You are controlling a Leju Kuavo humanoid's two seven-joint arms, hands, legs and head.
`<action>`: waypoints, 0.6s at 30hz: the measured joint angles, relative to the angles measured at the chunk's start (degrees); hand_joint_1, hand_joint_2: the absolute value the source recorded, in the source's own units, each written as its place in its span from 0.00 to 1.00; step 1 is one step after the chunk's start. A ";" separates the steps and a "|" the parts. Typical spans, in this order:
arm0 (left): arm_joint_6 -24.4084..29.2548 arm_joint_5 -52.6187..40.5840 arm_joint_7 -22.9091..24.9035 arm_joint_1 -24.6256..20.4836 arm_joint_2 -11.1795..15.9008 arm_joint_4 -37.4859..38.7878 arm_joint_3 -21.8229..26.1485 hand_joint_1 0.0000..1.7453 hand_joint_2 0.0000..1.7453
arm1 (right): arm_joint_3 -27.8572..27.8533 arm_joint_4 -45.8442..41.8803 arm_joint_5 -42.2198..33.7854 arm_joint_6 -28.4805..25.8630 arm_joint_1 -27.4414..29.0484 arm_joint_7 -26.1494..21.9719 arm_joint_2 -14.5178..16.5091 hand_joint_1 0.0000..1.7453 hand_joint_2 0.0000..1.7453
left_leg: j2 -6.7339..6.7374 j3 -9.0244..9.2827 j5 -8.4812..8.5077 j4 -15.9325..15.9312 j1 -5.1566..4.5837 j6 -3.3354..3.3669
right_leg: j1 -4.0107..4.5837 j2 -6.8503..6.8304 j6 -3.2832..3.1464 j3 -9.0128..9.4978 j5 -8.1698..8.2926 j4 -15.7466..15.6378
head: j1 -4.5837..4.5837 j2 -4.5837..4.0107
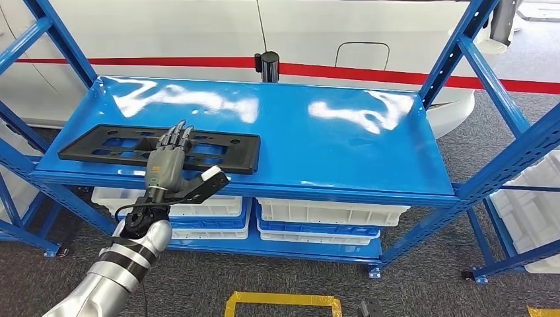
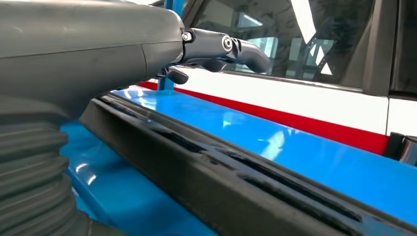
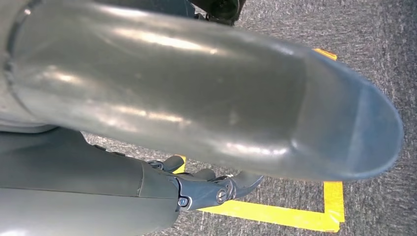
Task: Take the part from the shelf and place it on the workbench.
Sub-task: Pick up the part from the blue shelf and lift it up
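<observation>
The left hand (image 1: pixel 170 166) reaches over the front edge of the blue shelf (image 1: pixel 343 142), its dark fingers (image 1: pixel 177 137) stretched out together and lying over the top of the black part (image 1: pixel 119 146). The black wrist-camera bracket sticks out to the side, over the shelf's front edge, clear of the part. In the left wrist view the fingers (image 2: pixel 231 46) extend above the part (image 2: pixel 206 167) with a gap showing beneath them, so the hand is spread and grasps nothing; whether any fingertip touches the part cannot be told.

The silver left arm (image 1: pixel 122 264) rises from the lower left, the wrist just in front of the shelf's front edge and the palm turned down.

The part is a long, flat black plate with several cut-outs, lying flat on the shelf's top level near the front left corner, its long side along the front edge. The right half of that level is bare and glossy.

The right hand (image 3: pixel 216 189) hangs above grey carpet (image 3: pixel 383 59) marked with yellow tape (image 3: pixel 295 214). Its fingers curl loosely inward and hold nothing.

White bins (image 1: pixel 330 212) sit on the lower level of the shelf. Behind the shelf is a white vehicle body (image 1: pixel 198 30) with a red stripe (image 1: pixel 396 74).
</observation>
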 joint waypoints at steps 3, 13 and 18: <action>0.10 0.01 0.31 -1.05 -0.35 1.69 0.01 0.31 1.00 | -0.02 0.00 0.02 0.00 0.00 0.02 0.00 0.00 0.00 | 0.00 0.00 0.00 0.00 0.00 0.00 | 0.00 0.00 0.00 0.00 0.00 0.00 | -0.01 0.00; 7.49 1.14 -1.42 -2.94 -1.21 6.90 1.00 1.00 1.00 | -0.43 0.00 0.58 0.11 0.01 0.37 0.00 0.00 0.00 | 0.00 0.02 0.02 0.00 0.01 0.00 | 0.01 0.00 0.01 0.01 0.01 0.00 | -0.01 0.00; 8.93 1.38 -1.84 -3.00 -1.28 7.80 1.40 1.00 1.00 | -0.46 0.00 0.87 0.15 0.02 0.44 0.00 0.00 0.00 | 0.00 -0.01 0.01 0.00 0.01 0.00 | 0.00 0.00 0.01 -0.02 0.01 0.01 | 0.00 0.00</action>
